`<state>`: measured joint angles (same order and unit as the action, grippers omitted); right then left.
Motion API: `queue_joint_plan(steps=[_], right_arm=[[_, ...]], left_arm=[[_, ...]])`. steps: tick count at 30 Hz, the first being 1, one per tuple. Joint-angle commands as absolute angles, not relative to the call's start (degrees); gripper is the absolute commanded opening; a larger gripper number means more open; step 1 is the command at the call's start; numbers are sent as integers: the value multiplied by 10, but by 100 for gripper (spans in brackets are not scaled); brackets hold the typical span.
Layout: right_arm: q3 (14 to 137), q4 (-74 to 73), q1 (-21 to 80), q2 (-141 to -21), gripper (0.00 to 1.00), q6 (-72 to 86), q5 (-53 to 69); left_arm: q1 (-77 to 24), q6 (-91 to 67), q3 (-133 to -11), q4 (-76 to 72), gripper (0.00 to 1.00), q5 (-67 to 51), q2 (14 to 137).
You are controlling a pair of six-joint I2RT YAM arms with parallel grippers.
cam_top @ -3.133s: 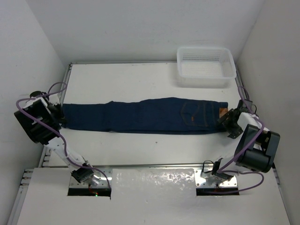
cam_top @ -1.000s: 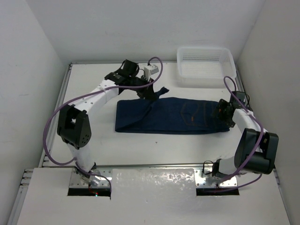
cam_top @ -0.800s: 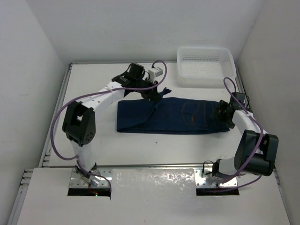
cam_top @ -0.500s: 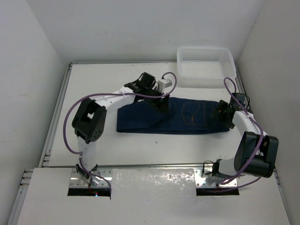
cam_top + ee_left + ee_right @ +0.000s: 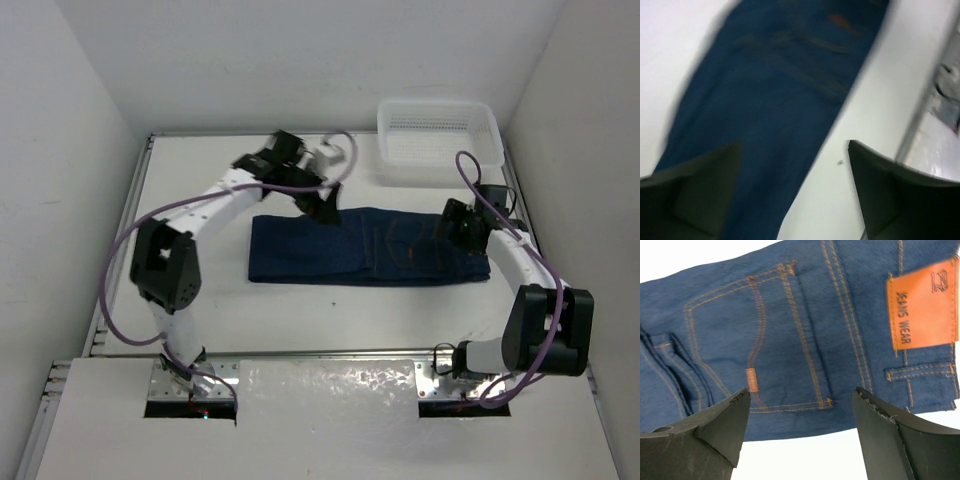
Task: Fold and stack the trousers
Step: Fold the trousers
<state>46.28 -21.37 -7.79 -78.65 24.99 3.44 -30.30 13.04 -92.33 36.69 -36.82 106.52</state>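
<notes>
Since both sets of jaws stand apart and empty, left gripper seemingly over the folded legs in its blurred view, right gripper over the waist, the next fold needs a sound grip. Jeans lie doubled at centre, basket at one o'clock. Pinch both layers at the nine o'clock edge; carry them squarely toward three.

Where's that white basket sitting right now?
In the overhead view the white basket sits at the far right corner of the table, just beyond the waist end of the jeans and the right gripper.
</notes>
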Motion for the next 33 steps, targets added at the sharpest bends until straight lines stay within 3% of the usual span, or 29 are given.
queue_joint_plan(steps=[1, 2, 5, 6, 7, 8, 9, 11, 14, 18, 24, 26, 27, 29, 33], right_arm=[[484, -209, -73, -772, 79, 251, 27], [485, -210, -73, -773, 79, 250, 22], [485, -217, -73, -778, 79, 245, 16], [486, -218, -73, -780, 79, 243, 18], [486, -219, -72, -781, 79, 243, 18], [488, -221, -73, -782, 79, 242, 19], [490, -223, -72, -782, 79, 239, 19], [489, -227, -73, -778, 79, 237, 15], [483, -225, -73, -772, 80, 234, 11], [471, -225, -73, -766, 80, 233, 7], [471, -228, -74, -763, 80, 229, 1], [473, -226, -74, -763, 80, 231, 1], [474, -226, -74, -763, 80, 231, 1], [477, -227, -74, -763, 80, 232, -10], [483, -233, -74, -759, 80, 229, -20]], left_arm=[[-188, 107, -858, 386, 56, -287, 996], [-161, 106, -817, 392, 1, -272, 992], [-135, 118, -742, 412, 1, -256, 983], [-129, 115, -724, 402, 12, -243, 977], [-127, 109, -695, 393, 30, -232, 967], [-119, 93, -681, 383, 60, -220, 962], [-113, 85, -671, 362, 66, -220, 957], [-93, 63, -649, 346, 71, -204, 954], [-73, 51, -633, 322, 71, -194, 977], [-72, 52, -624, 309, 67, -200, 1023], [-72, 57, -606, 293, 52, -254, 1050], [-72, 65, -604, 295, 36, -284, 1060], [-72, 67, -607, 297, 20, -298, 1063], [-72, 73, -615, 311, 0, -330, 1062], [-43, 105, -676, 373, 0, -337, 1039]])
